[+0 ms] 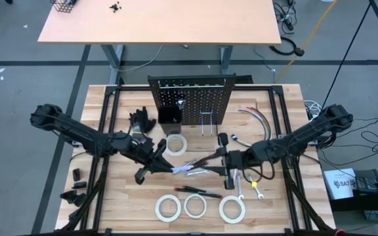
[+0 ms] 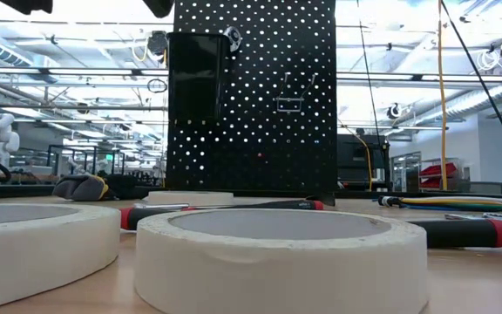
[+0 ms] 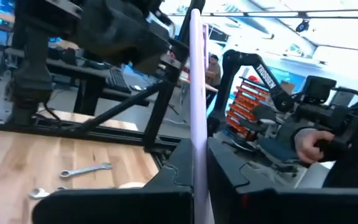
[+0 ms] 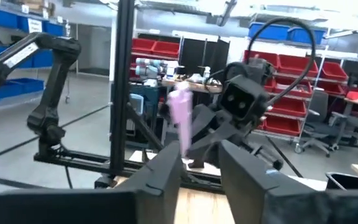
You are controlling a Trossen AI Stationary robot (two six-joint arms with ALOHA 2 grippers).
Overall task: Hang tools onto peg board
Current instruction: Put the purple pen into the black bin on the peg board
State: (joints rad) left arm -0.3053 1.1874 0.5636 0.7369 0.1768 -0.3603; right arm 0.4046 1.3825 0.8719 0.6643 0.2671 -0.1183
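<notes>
Left gripper (image 1: 166, 165): you had it clamped shut on a thin pale tool (image 1: 190, 167), over the middle of the table. In its wrist view the tool (image 3: 196, 93) stood up between its fingers (image 3: 166, 180).
Right gripper (image 1: 220, 161): it faced your left one, close by, at the tool's other end. Its fingers (image 4: 163, 168) stood apart with a gap between them. The tool's tip (image 4: 180, 115) showed just by one finger; I could not tell whether they touched.
Tool: it bridged the space between your two grippers, held off the tabletop. What kind of tool it was I could not tell.
Peg board (image 1: 192, 98): it stood upright beyond both grippers, on the far side from the arms' bases, well apart from the tool.
Bin (image 1: 169, 116): it hung on the board's face, on the left gripper's side.
Hooks (image 1: 207, 124): a pair jutted from the board, nearer your right gripper.
Tape rolls: one (image 1: 176, 145) lay between the left gripper and the board. Three more (image 1: 167, 208) (image 1: 195, 205) (image 1: 231, 210) lay in a row on the near side of both grippers.
Screwdrivers (image 1: 199, 192): they lay flat between the grippers and that row.
Wrenches (image 1: 239, 187): they lay just on the near side of your right gripper.
Gloves (image 1: 142, 121): beside the bin, beyond your left gripper.
Hoses (image 1: 258, 118): beyond your right gripper, beside the board.
</notes>
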